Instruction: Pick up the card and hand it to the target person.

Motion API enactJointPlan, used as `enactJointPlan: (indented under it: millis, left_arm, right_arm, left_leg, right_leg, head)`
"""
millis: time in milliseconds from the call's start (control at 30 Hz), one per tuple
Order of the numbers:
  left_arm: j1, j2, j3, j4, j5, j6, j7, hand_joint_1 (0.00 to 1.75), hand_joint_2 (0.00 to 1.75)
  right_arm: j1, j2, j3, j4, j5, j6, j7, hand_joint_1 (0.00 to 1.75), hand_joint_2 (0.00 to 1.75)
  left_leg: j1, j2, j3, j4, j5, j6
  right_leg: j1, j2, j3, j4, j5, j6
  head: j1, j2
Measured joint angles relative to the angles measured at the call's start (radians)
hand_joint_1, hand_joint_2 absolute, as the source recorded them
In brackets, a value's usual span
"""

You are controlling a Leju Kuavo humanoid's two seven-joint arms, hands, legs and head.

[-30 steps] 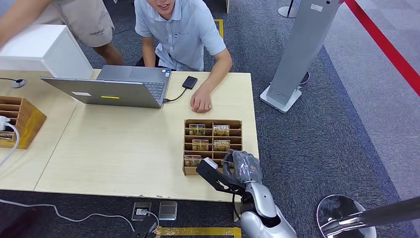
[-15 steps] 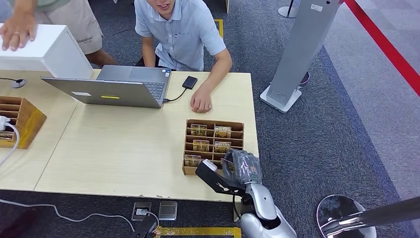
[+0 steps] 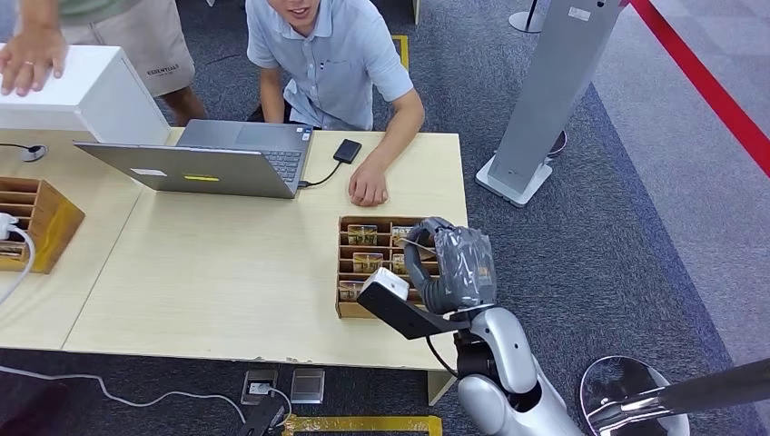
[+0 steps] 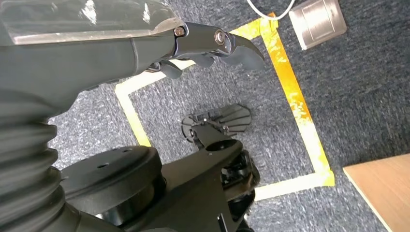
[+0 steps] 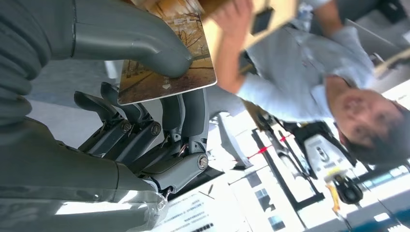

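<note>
My right hand (image 3: 451, 268) hovers above the right half of the wooden card box (image 3: 374, 223) on the table. In the right wrist view its thumb (image 5: 130, 36) and fingers pinch a card (image 5: 169, 72) printed with a brownish tree picture. The box holds more cards (image 3: 361, 234) in its slots. The target person (image 3: 331, 54), in a light blue shirt, sits across the table, one hand (image 3: 369, 187) resting on the tabletop just beyond the box. My left hand (image 4: 212, 46) hangs by my side over the carpet and holds nothing.
A grey laptop (image 3: 218, 159) and a small black device (image 3: 348, 151) lie at the table's far side. A second wooden box (image 3: 36, 218) stands at the left. Another person's hand (image 3: 32, 59) rests on a white box (image 3: 86, 91). A grey stand (image 3: 545, 100) rises at the right.
My right hand has risen from the box's near right corner with the card and now hangs higher over the box, closer to the seated person.
</note>
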State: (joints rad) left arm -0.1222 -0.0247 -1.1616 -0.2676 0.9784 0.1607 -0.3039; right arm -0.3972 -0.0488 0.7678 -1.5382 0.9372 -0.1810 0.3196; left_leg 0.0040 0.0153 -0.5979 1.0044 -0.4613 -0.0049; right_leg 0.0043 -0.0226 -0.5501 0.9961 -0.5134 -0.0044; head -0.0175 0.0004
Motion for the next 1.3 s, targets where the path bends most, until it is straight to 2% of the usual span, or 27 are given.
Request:
enactJointPlan:
  millis: [133, 300, 500, 667, 900, 1200, 1300]
  left_arm:
    - [-0.003, 0.0, 0.0, 0.0, -0.008, -0.015, 0.008, 0.0, 1.75]
    - [-0.011, -0.001, 0.0, 0.0, -0.016, -0.04, 0.024, 0.0, 1.75]
    - [-0.022, -0.006, -0.001, 0.0, -0.029, -0.074, 0.047, 0.0, 1.75]
    - [-0.024, -0.012, -0.001, 0.0, -0.029, -0.093, 0.053, 0.0, 1.75]
    - [-0.023, -0.015, 0.0, 0.0, -0.022, -0.136, 0.053, 0.0, 1.75]
    - [-0.024, -0.01, 0.0, 0.001, -0.02, -0.157, 0.064, 0.0, 1.75]
    - [-0.024, -0.008, 0.0, 0.001, -0.022, -0.158, 0.063, 0.0, 1.75]
  right_arm:
    - [-0.091, -0.002, 0.002, 0.012, -0.102, 0.026, -0.019, 1.75, 1.75]
    - [-0.245, 0.019, 0.008, 0.135, -0.196, 0.031, -0.045, 1.75, 1.75]
    - [-0.431, 0.085, 0.025, 0.414, -0.316, 0.029, -0.116, 1.75, 1.75]
    - [-0.549, 0.145, 0.047, 0.698, -0.336, 0.022, -0.124, 1.75, 1.75]
    - [-0.614, 0.199, 0.106, 0.936, -0.263, 0.039, -0.077, 1.75, 1.75]
    - [-0.646, 0.231, 0.155, 1.054, -0.24, 0.055, -0.059, 1.75, 1.75]
    - [-0.649, 0.233, 0.163, 1.069, -0.24, 0.056, -0.053, 0.44, 1.75]
  left_leg:
    - [0.0, 0.0, 0.0, 0.0, 0.001, 0.0]
    - [0.0, 0.0, -0.001, 0.0, 0.001, 0.001]
    - [0.0, -0.001, -0.002, 0.0, 0.002, 0.0]
    - [0.0, -0.001, -0.002, 0.0, 0.002, 0.0]
    - [0.0, -0.001, -0.002, 0.0, 0.002, 0.0]
    - [0.0, -0.001, -0.002, 0.0, 0.002, 0.0]
    - [0.0, -0.001, -0.002, 0.0, 0.002, 0.0]
  right_leg:
    - [0.0, 0.0, 0.0, 0.0, 0.001, 0.0]
    - [0.0, 0.0, 0.0, 0.001, 0.001, 0.001]
    - [0.0, -0.001, 0.0, 0.001, 0.001, 0.001]
    - [0.0, -0.002, -0.001, 0.001, 0.001, 0.001]
    - [0.0, -0.002, -0.001, 0.001, 0.001, 0.001]
    - [0.0, -0.002, -0.001, 0.001, 0.001, 0.001]
    - [0.0, -0.001, -0.001, 0.001, 0.001, 0.001]
  head:
    - [0.0, 0.0]
    - [0.0, 0.0]
    - [-0.001, 0.0]
    - [0.0, 0.0]
    - [0.001, 0.0]
    - [0.0, 0.0]
    - [0.0, 0.0]
